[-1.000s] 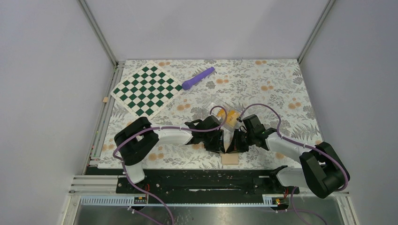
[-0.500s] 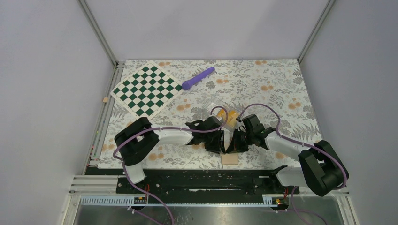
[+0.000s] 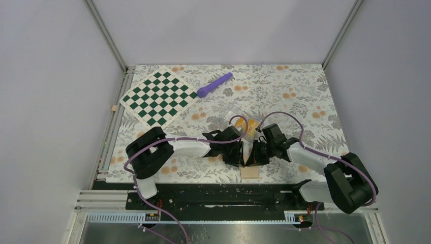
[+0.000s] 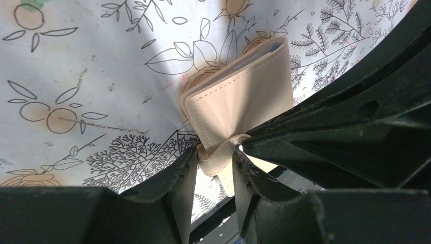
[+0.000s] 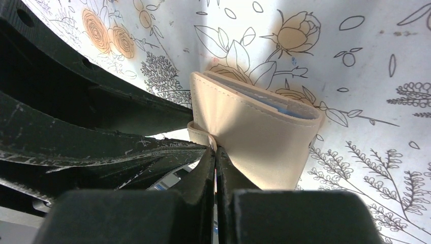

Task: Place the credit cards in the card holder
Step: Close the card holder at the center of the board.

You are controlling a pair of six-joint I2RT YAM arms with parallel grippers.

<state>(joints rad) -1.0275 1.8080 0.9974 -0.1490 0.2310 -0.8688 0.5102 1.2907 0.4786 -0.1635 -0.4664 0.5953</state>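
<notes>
At the near edge of the floral-printed tabletop [image 3: 305, 91], my left tool [image 4: 214, 152] is part open and my right tool [image 5: 214, 152] pinches the tan folded leather-like card holder [image 4: 239, 96] at its tab, likely to pull it open.

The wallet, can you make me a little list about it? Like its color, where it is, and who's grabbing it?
thing: wallet
color: tan outside, light blue peeking out inside
state: folded
where: near edge of the flowery table
left gripper: part open around its little strap
right gripper: shut on that strap
cards: orange-yellow, not in the wallet, over at the clear case
</notes>
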